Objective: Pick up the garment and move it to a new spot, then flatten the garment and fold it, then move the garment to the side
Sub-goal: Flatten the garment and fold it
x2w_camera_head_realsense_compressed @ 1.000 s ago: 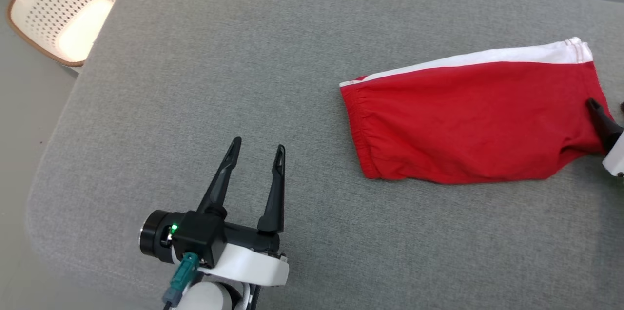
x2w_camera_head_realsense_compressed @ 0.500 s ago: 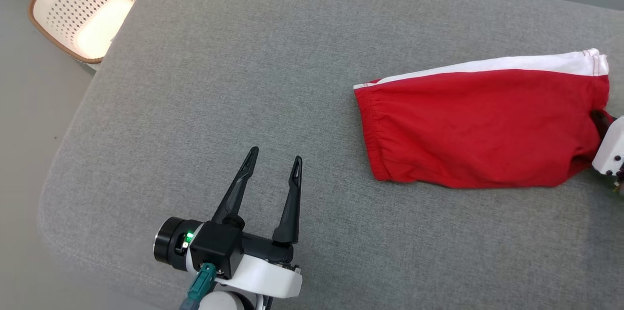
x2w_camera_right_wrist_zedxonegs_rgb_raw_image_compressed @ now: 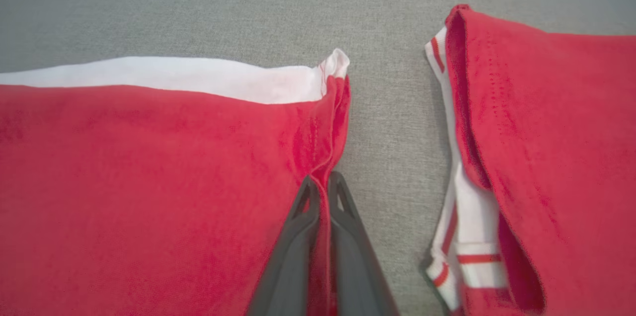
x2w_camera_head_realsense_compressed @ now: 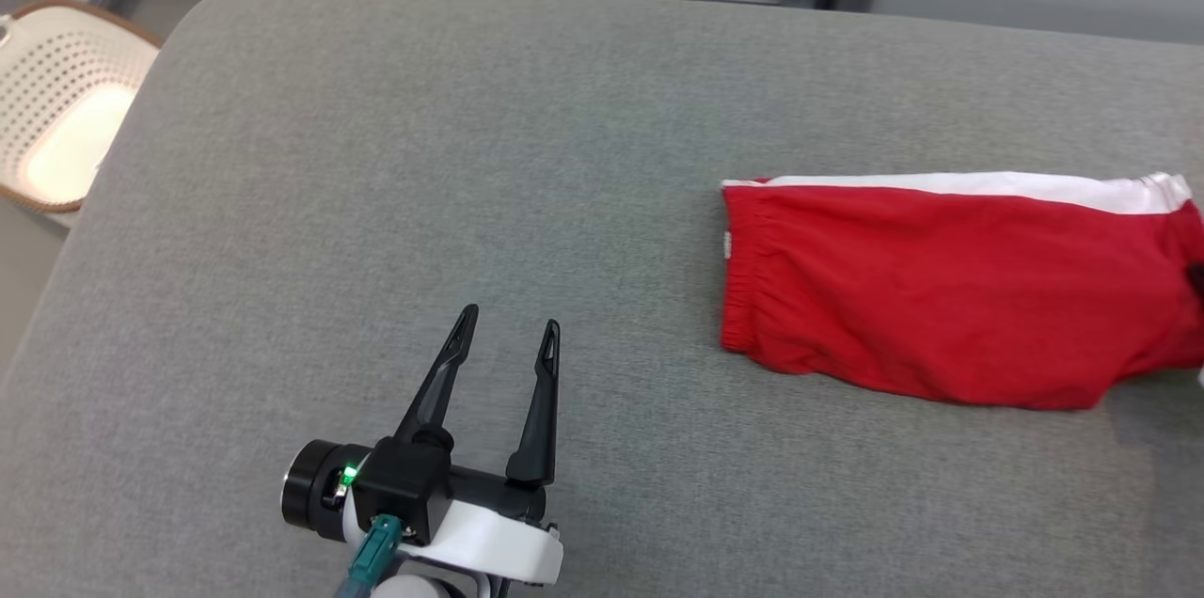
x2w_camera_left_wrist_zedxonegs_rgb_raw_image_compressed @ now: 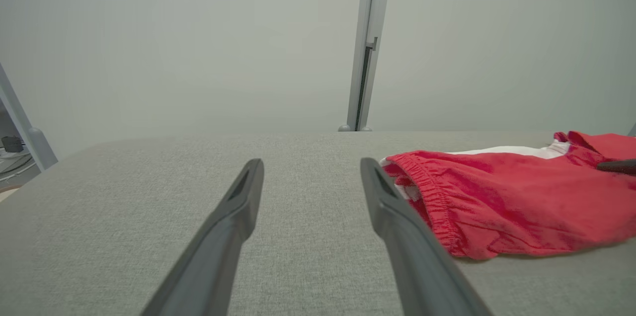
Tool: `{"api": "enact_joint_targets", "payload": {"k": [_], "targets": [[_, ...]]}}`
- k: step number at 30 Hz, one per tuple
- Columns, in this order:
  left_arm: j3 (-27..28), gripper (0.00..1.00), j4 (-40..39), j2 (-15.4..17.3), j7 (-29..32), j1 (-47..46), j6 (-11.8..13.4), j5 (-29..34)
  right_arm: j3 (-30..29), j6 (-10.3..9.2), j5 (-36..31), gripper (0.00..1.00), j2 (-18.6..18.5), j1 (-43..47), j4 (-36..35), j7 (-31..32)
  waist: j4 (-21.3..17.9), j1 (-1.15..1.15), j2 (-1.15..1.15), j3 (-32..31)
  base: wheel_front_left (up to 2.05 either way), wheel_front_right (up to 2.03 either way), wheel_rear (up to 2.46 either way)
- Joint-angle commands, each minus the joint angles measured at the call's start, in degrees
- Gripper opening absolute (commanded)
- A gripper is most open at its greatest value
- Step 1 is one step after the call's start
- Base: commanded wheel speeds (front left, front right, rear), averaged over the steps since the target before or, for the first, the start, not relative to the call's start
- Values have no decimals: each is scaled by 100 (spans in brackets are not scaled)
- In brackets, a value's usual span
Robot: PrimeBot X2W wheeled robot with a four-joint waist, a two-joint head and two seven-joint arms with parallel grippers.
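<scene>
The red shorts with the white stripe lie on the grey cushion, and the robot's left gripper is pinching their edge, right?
Wrong gripper: the right wrist view shows the right gripper pinching the edge of the red fabric shorts with the white stripe. They do lie on the grey cushion; the left gripper is open, apart from them.

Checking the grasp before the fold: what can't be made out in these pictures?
Head view: the right edge cuts off the far end of the red shorts.
Right wrist view: red cloth at right runs off frame; same shorts or another garment, unclear.
Right wrist view: the right tool is shut on the hem; layers pinched hidden by fabric.
Head view: the left edge cuts off the white basket.
</scene>
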Motion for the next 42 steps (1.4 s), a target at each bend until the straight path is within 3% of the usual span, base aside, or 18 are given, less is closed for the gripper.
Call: {"api": "enact_joint_targets", "payload": {"k": [1,6,11,26,42], "targets": [[32,100,16,20,-9,99,-43,43,27,-15,-72,0,-109,15,-19,-50,-184,0,0,-146,0,0,0],[47,100,56,21,-9,102,-58,40,60,-15,-247,0,-167,-115,-143,-90,-281,0,0,-259,0,0,0],[62,100,128,21,-9,220,-48,17,97,-15,-625,0,12,-328,-305,-176,-373,0,0,-445,0,0,0],[11,100,219,20,-10,498,-62,-43,-252,-15,-1636,0,1160,-323,-1061,164,-203,0,0,-976,0,0,0],[-160,100,250,20,-10,316,-30,-205,-982,-14,-2389,0,2535,319,-1593,613,224,0,0,-729,0,0,0]]}}
